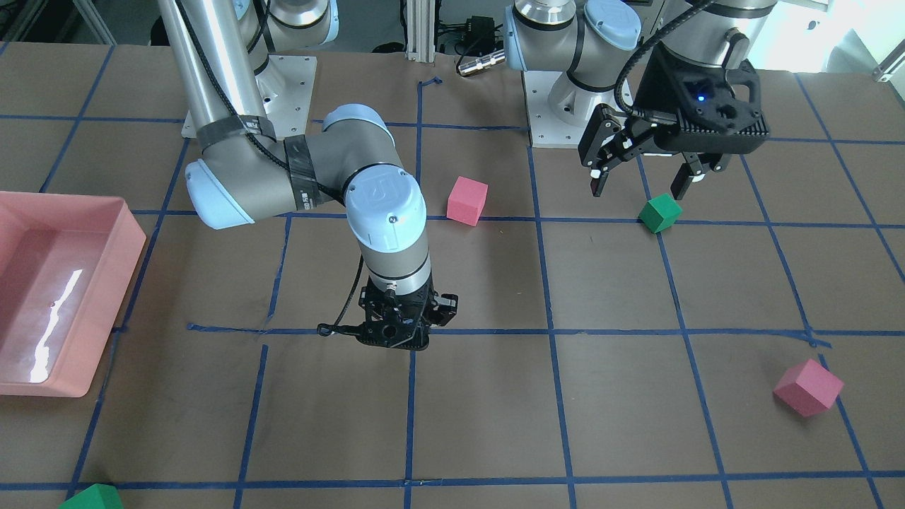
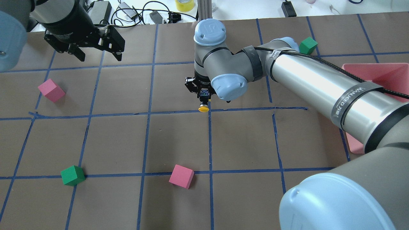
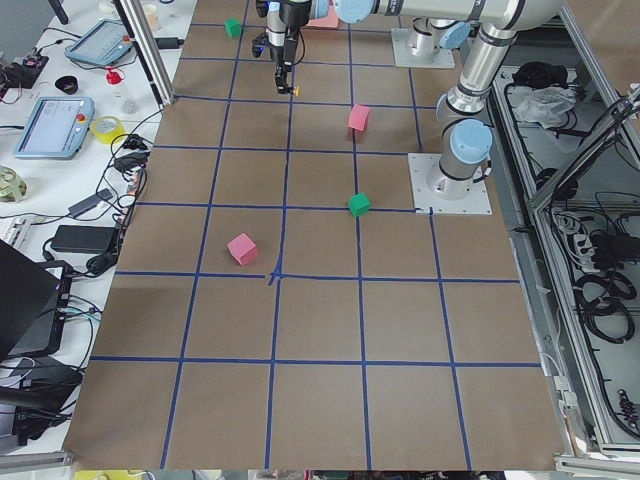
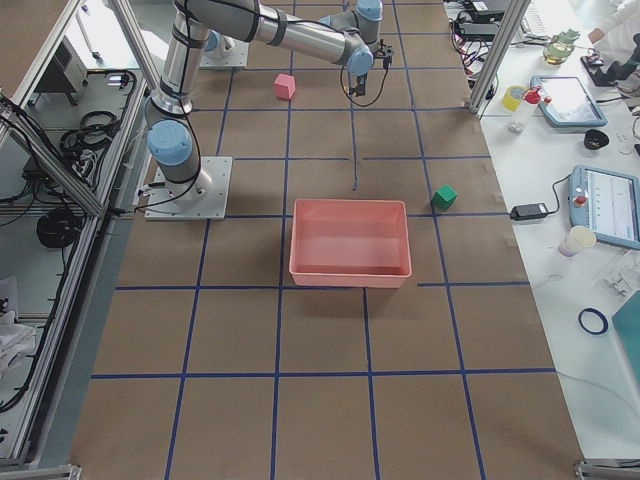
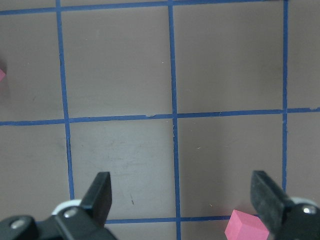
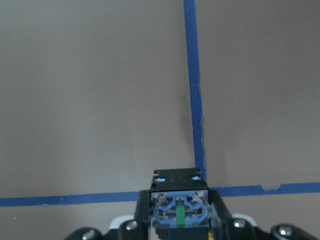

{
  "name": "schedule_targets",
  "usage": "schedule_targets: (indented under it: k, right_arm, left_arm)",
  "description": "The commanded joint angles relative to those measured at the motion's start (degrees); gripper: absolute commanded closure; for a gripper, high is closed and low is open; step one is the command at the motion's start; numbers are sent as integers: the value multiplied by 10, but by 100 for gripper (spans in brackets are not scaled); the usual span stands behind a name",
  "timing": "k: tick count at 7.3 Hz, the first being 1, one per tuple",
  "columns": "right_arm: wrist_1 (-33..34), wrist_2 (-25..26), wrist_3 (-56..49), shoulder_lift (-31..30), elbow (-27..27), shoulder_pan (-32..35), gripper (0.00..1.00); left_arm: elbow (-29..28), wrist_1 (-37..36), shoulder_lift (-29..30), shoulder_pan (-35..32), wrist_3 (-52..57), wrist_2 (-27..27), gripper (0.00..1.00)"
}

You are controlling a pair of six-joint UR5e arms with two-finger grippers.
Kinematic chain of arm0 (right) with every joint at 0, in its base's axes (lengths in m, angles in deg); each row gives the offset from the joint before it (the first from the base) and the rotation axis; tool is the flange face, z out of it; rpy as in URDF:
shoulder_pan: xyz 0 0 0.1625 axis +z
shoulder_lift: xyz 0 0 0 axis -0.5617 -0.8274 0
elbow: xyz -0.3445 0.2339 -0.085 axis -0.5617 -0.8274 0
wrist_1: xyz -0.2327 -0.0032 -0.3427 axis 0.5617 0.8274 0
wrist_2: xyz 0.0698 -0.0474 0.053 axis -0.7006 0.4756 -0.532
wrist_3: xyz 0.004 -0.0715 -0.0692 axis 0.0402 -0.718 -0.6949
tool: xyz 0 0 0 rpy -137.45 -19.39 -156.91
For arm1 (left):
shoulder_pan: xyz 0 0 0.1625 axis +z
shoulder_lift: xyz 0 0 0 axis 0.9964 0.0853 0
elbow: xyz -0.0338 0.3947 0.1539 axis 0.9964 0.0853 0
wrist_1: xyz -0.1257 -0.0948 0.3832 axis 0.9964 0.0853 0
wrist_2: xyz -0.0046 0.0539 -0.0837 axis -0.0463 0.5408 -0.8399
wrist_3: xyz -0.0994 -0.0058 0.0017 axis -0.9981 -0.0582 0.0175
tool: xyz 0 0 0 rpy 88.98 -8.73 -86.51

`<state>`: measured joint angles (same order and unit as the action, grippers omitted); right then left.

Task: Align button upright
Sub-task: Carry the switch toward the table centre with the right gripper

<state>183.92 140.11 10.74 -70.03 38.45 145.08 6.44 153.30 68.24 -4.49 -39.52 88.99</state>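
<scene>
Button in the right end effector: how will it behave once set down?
Probably rigid: the button looks like hard plastic, undeformed in the right end effector. Its round yellow cap suggests it may roll if laid sideways. The squarish base in the right wrist view should stand steadier.

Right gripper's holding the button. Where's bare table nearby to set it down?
Bare paper surrounds the right gripper and its button, and fills the squares from there to the pink cube nearest the robot. The stretch toward the open left gripper is bare too. It is tighter by the pink tray.
</scene>
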Motion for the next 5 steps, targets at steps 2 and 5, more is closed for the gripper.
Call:
schedule_targets:
  k: [2, 5]
  right_arm:
    - [31, -1, -37, 20, 8, 1, 100]
    - [31, 0, -36, 22, 23, 1, 100]
  left_arm:
    - [-3, 0, 0, 1, -1, 1, 0]
    - [-3, 0, 0, 1, -4, 1, 0]
